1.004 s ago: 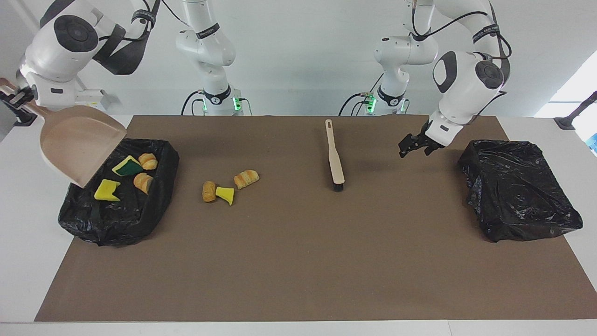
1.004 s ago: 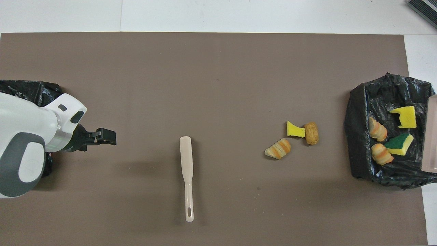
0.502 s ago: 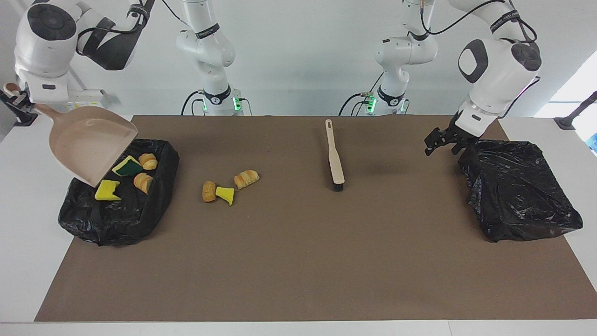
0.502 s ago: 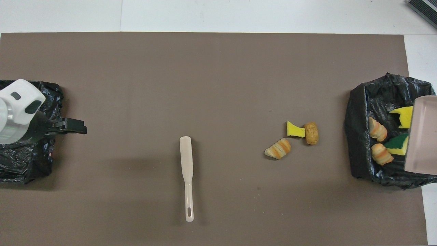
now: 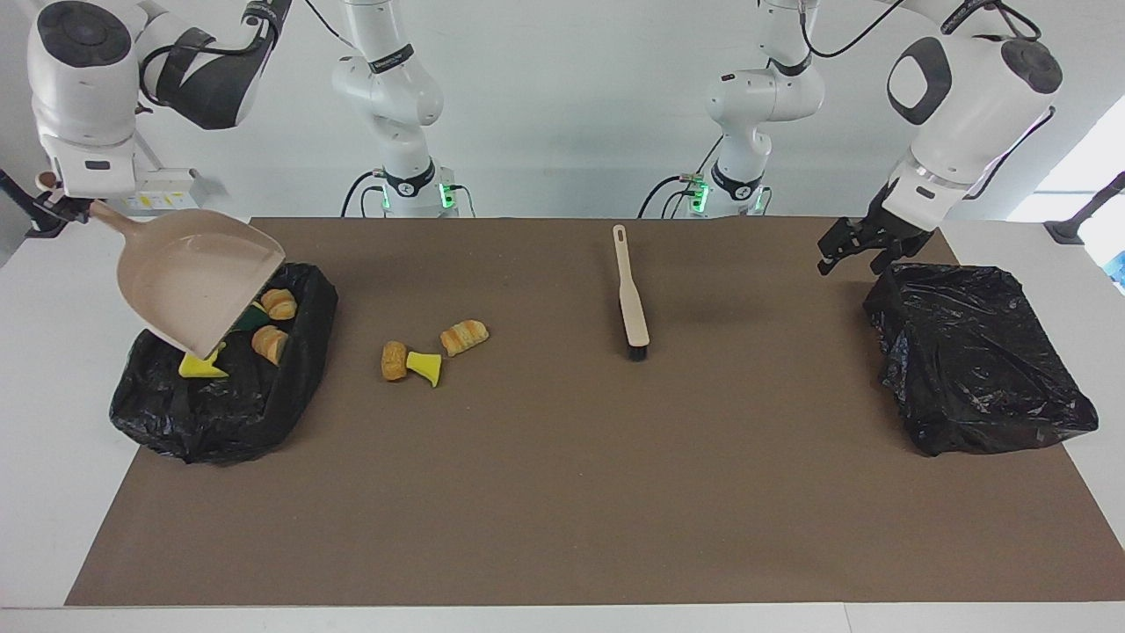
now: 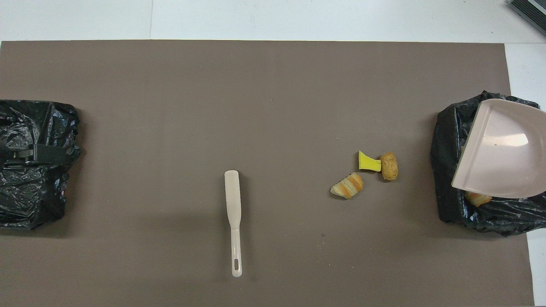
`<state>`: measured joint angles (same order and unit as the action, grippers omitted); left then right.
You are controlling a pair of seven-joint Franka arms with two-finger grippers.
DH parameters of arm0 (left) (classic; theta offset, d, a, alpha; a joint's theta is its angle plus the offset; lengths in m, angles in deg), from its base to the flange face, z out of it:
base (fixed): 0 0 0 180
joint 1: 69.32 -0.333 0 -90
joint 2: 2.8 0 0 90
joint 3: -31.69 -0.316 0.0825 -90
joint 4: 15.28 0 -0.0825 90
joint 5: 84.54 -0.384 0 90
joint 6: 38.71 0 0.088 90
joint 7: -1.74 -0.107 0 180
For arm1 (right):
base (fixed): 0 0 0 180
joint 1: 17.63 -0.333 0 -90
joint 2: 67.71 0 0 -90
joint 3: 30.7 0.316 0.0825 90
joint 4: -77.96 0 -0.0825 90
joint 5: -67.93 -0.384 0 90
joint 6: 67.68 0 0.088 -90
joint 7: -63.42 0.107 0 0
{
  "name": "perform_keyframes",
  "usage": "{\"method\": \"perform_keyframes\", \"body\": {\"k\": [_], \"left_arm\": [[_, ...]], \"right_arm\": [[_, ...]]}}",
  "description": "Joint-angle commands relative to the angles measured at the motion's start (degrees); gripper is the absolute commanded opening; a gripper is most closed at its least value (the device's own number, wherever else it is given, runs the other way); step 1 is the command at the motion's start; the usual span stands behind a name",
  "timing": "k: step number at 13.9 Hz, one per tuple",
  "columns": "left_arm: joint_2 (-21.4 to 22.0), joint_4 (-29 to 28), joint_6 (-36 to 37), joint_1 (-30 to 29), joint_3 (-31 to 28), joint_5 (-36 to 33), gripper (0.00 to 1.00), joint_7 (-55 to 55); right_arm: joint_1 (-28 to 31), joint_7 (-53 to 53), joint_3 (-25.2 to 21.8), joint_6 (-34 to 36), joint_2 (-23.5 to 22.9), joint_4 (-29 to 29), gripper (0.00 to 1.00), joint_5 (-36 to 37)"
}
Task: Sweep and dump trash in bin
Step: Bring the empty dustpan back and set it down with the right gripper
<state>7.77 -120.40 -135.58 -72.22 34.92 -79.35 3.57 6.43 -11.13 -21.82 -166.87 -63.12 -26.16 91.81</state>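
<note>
My right gripper (image 5: 63,200) is shut on the handle of the beige dustpan (image 5: 200,286), which hangs tilted over the black-lined bin (image 5: 220,413) at the right arm's end. The pan (image 6: 501,153) covers most of that bin (image 6: 445,170) from above. Several trash scraps lie in the bin, among them a bread chunk (image 5: 269,343) and a yellow sponge piece (image 5: 200,367). Three more scraps lie on the mat: a bread chunk (image 5: 394,360), a yellow sponge (image 5: 425,366) and a striped bread piece (image 5: 464,337). My left gripper (image 5: 848,246) hangs open and empty over the edge of the other bin.
The beige hand brush (image 5: 630,294) lies on the brown mat near the middle, bristles pointing away from the robots. A second black-lined bin (image 5: 976,360) stands at the left arm's end. White table shows around the mat (image 6: 273,106).
The right arm has carried the dustpan in over its bin, hiding most of the scraps there. The left gripper has risen and drawn back toward the bin at its end.
</note>
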Motion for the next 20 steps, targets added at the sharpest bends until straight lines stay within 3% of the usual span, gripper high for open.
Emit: {"method": "perform_keyframes", "body": {"k": [1, 3, 8, 12, 17, 20], "left_arm": [[-0.2, 5.52, 6.15, -0.89, 0.81, -1.58, 1.0, -0.6], [-1.69, 7.73, 6.43, -0.27, 0.9, -3.69, 1.0, -0.6], [-0.64, 6.07, 6.17, -0.1, 0.99, -3.96, 1.0, -0.78], [-0.73, 6.42, 6.6, -0.01, 0.99, -3.88, 1.0, -0.52], [-0.99, 6.59, 5.99, -0.1, 0.99, -3.87, 1.0, -0.6], [-2.22, 7.29, 5.82, -0.18, 1.08, -4.05, 1.0, -0.6]], "right_arm": [[-3.74, 16.37, 0.62, 4.25, -0.03, 0.68, 0.0, -4.8], [-7.26, 29.75, 0.62, 5.93, 0.06, 0.68, 0.0, -8.31], [-16.05, 55.68, 0.62, 5.5, -0.9, 0.77, 0.0, -16.49], [-24.4, 74.68, 0.62, 2.17, -4.24, 1.3, 0.0, -20.8], [-35.29, 93.06, 0.62, -1.18, -13.63, 7.35, 0.0, -22.57], [-38.82, 100.54, 0.62, -4.6, -18.64, 10.52, 0.0, -23.8]]}}
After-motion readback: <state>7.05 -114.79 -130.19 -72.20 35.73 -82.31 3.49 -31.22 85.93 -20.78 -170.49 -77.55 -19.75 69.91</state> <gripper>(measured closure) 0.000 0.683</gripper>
